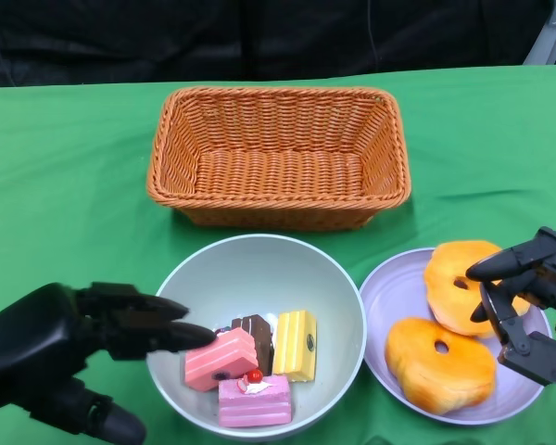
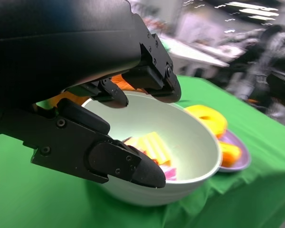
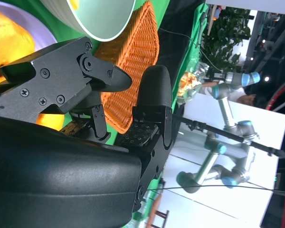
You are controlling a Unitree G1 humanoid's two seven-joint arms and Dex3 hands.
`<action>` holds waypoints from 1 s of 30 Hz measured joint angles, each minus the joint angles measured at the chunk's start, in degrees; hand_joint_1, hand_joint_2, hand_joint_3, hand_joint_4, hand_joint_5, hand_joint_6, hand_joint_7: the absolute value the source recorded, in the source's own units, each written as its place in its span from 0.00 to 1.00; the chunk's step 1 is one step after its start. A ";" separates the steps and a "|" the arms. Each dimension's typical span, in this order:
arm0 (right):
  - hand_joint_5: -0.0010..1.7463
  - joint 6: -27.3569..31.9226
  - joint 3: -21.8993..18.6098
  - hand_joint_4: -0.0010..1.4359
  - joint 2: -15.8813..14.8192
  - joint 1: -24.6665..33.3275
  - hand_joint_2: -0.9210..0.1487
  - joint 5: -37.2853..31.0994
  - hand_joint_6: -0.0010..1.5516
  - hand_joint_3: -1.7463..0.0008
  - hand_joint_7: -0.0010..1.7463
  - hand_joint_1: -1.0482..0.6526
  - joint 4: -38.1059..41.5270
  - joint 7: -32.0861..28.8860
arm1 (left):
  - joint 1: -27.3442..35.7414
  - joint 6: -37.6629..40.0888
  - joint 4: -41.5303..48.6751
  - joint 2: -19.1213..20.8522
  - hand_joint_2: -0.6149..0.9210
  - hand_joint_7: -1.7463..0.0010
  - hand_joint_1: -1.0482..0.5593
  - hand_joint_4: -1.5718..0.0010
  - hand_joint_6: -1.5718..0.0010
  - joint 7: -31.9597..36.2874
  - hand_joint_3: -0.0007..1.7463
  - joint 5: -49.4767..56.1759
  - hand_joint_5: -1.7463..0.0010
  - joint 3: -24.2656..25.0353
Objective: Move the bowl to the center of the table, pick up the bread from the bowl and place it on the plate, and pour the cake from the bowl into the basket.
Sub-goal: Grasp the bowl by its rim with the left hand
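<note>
The green table (image 1: 65, 167) carries everything, and the biggest piece on it, the woven basket (image 1: 278, 218), stands empty on the far side of both hands, directly beyond the bowl, so it is well placed to take a pour tipped away from the robot. The pale bowl (image 1: 259, 269) sits between the two hands in the middle of the near edge, which suggests the centring step is done. It holds only the cake (image 1: 250, 366): pink, brown and yellow slices heaped against its near wall. The purple plate (image 1: 389, 287) lies just beside the bowl on the right-hand side, under the right hand, and carries the bread (image 1: 438, 363), two golden rings, so the bread step also looks finished and pouring is what remains. The left hand (image 1: 69, 357) comes in at the bowl's left rim with its fingers (image 1: 157, 324) spread and reaching over the edge toward the pink slice, while the thumb sits lower outside the wall; the left wrist view shows the rim lying in the gap between them, nothing clamped yet, a pose that looks meant for pinching the rim to lift and tip. The right hand (image 1: 528, 306) hovers over the plate's far ring, fingers apart and holding nothing, likely just clear of the bread.
</note>
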 measured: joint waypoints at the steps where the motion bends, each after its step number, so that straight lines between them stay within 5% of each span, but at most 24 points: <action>1: 0.87 0.10 0.05 0.52 0.30 0.06 0.26 0.01 0.45 0.52 0.65 0.59 0.00 0.00 | -0.78 -1.97 0.59 -0.32 0.94 0.96 0.23 0.55 0.53 1.03 0.00 1.17 0.93 0.23; 8: 0.88 1.03 0.27 0.50 1.78 2.06 0.24 1.26 0.45 0.53 0.67 0.57 -1.16 0.22 | -3.68 -9.46 4.56 -3.49 0.90 0.97 0.32 0.42 0.43 8.21 0.00 13.86 0.94 3.86; 15: 0.91 2.32 2.78 0.48 3.07 8.23 0.24 3.18 0.43 0.53 0.69 0.57 -5.32 1.86 | -4.70 -8.45 4.63 -5.50 0.92 0.98 0.38 0.33 0.37 18.61 0.00 30.11 0.95 6.18; 30: 0.90 2.32 3.60 0.48 3.60 11.34 0.24 2.20 0.44 0.51 0.68 0.58 -7.19 1.67 | -5.65 1.49 4.46 0.16 0.92 0.99 0.39 0.28 0.33 37.43 0.00 41.21 0.97 -4.46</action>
